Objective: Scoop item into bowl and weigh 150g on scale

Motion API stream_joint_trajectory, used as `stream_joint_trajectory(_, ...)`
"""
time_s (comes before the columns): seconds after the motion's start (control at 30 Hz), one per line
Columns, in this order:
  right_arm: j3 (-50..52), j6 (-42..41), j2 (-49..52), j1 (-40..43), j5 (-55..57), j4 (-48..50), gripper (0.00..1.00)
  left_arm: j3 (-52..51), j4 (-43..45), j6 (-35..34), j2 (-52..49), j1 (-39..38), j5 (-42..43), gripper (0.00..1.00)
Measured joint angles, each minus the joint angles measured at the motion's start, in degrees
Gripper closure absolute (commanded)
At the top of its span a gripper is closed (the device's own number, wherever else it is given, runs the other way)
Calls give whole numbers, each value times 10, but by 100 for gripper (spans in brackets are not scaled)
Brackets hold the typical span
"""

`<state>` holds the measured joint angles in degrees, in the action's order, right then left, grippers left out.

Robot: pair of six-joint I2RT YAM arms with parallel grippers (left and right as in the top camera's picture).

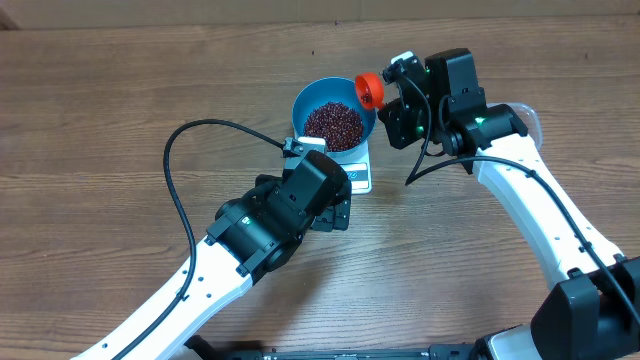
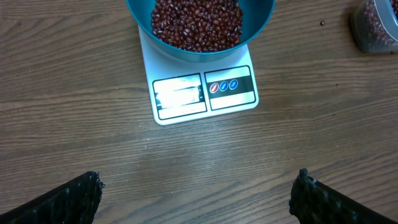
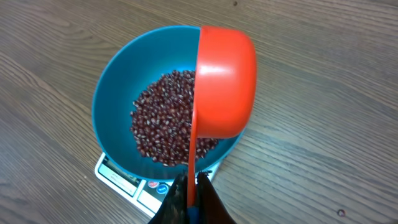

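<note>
Right wrist: right tool (image 3: 191, 190) clenched on orange plastic scoop (image 3: 225, 81) over light-blue plastic bowl (image 3: 112, 93) of dark red beans (image 3: 165, 121); I'd tip slowly, reading flat white scale (image 2: 205, 93); left tool (image 2: 196, 193) released.

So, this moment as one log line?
right gripper shut on scoop at bowl rim; left gripper open; beans in bowl on scale

Between my left fingers (image 2: 68, 199), spread wide: bare table (image 2: 186, 168). Ahead: scale (image 2: 205, 93) carrying bowl (image 2: 255, 31), blocks the way. Over one side of the bowl's mouth: orange scoop (image 3: 225, 81), tilted. Far right: clear tub (image 2: 376, 28), open tabletop between it and scale
</note>
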<state>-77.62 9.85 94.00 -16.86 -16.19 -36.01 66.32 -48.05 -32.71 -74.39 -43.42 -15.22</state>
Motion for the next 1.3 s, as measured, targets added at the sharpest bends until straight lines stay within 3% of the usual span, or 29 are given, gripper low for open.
stream_joint_trajectory(1.3,0,-37,0,0,-10,-9,96,0,0,0,0,0,0,0)
